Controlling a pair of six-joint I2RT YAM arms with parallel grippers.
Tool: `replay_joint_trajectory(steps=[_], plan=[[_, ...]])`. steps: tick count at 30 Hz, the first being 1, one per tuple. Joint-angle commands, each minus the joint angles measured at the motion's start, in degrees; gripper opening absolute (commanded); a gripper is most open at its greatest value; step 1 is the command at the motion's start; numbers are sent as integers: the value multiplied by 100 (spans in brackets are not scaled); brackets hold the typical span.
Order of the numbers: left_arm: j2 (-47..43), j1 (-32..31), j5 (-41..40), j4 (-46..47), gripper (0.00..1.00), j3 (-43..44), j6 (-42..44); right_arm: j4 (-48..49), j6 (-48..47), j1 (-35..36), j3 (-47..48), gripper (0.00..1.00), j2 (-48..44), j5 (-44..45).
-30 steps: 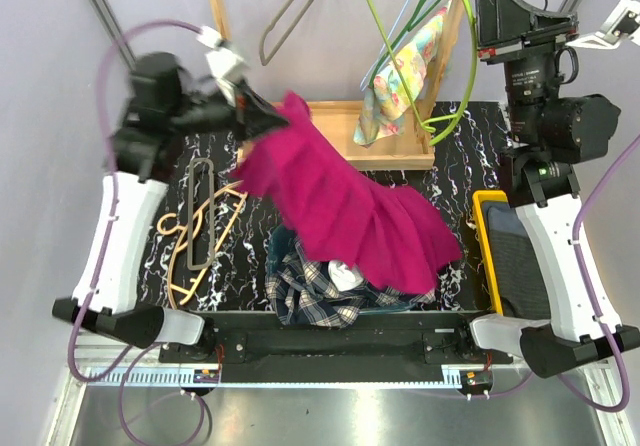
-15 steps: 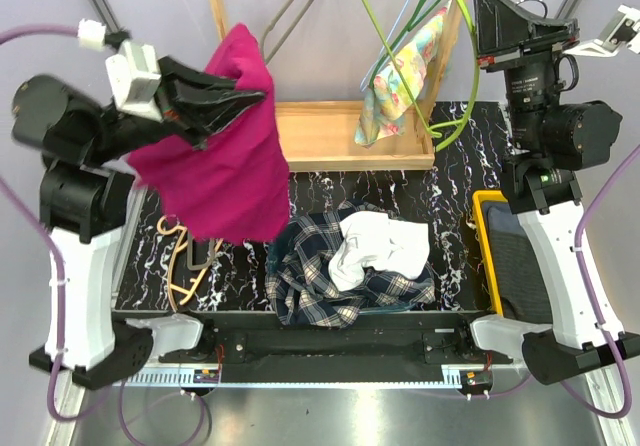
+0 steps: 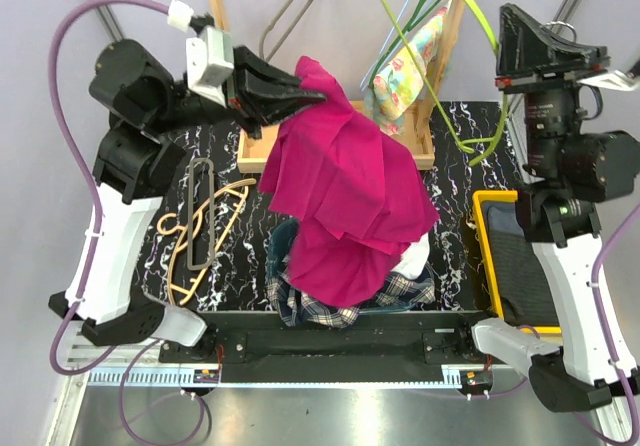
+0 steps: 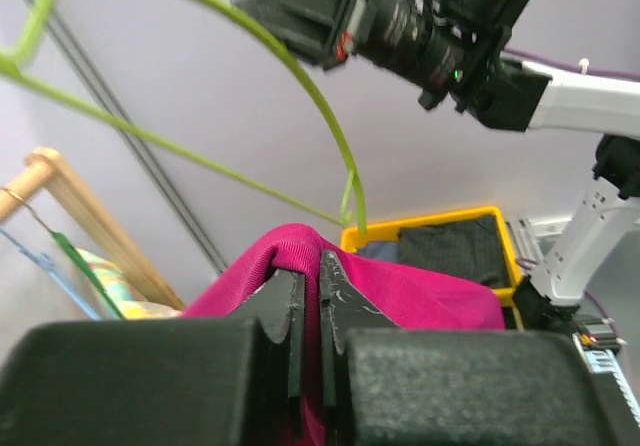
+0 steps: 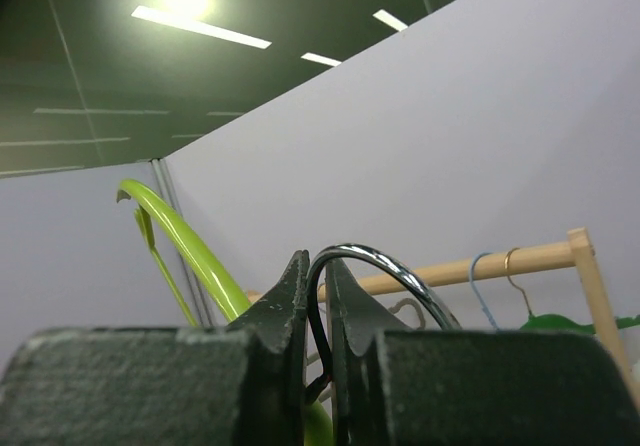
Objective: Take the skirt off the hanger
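black marbled table (image 3: pixel 470 126), grey walls (image 3: pixel 40 166), wooden hangers (image 3: pixel 225 198), yellow bin (image 3: pixel 483 236); left gripper (image 3: pixel 318 91) clamps the skirt (image 3: pixel 345 186) draped over plaid laundry (image 3: pixel 300 306), right gripper (image 5: pixel 318 276) pinches the hook (image 5: pixel 400 271) of the green hanger (image 5: pixel 185 241).

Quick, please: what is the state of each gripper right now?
Left gripper: closed, pinching the pink skirt.
Right gripper: closed on the metal hook of the green hanger.

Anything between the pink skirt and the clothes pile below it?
Nothing visible. The skirt hangs from the shut left gripper, its lower edge already over the plaid pile. The green hanger is off to the right, held by the right gripper, not under the skirt.
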Motion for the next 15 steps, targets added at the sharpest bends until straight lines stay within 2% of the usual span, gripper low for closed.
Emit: replay_joint_trajectory(steps=[1, 8, 15], plan=[[-554, -244, -289, 528, 0, -802, 469, 82, -622, -21, 76, 0, -309, 436], [-1117, -622, -447, -156, 0, -2839, 1225, -94, -675, -21, 173, 0, -371, 506], [-1522, -991, -894, -773, 0, -4459, 2462, -138, -526, -21, 191, 0, -344, 454]])
